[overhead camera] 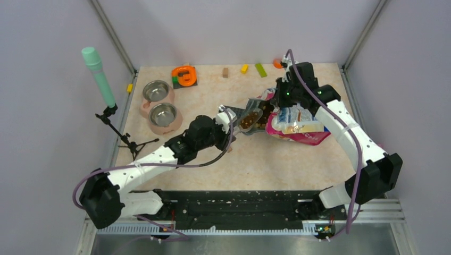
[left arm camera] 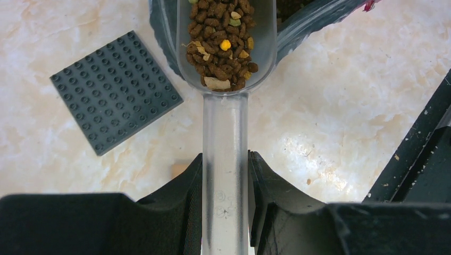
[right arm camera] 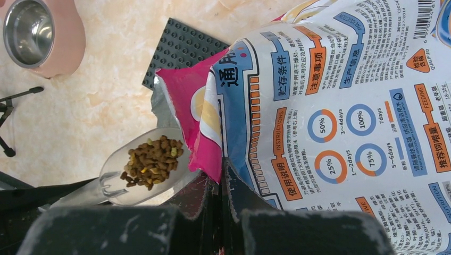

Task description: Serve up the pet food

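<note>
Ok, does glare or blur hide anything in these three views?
Top external: even light, one glare patch on the glossy bag. Left wrist: kibble and scoop sharp, left tool dark and soft. Right wrist: bag print crisp, right tool blurred up close.

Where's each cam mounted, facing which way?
Top: above and behind, looking down on the table; left arm and right arm show.
Left wrist: looks along the left gripper, shut on the scoop handle, toward kibble.
Right wrist: looks past the right gripper, pinching the bag, toward a bowl.
Shared: loaded scoop in all three; grey plate in both wrist views.
</note>
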`<state>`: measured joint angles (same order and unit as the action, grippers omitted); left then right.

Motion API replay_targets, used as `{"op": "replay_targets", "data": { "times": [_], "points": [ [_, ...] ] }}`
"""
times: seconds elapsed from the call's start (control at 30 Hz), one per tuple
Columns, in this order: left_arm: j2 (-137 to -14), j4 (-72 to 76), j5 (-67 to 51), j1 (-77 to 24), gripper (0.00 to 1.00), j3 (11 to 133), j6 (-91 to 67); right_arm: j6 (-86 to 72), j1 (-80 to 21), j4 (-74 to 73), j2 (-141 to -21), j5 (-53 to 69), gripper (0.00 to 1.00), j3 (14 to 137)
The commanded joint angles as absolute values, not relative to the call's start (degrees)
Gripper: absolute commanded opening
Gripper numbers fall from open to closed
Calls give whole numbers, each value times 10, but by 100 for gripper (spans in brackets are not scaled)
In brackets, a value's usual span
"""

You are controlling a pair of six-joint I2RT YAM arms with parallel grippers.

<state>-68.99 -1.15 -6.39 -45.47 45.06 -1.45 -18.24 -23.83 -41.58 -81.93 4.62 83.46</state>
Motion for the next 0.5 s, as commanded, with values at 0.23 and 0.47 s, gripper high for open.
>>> {"op": "replay_targets", "data": {
  "times": [0.23, 0.47],
  "points": [
    [-572, -147, 66, -455, 0, 438, -58, -197, -242, -352, -821, 78, 0, 882],
    [-503, -177, 181, -456, 0, 409, -119, -195, -242, -346, -833, 90, 0, 890]
  ]
}}
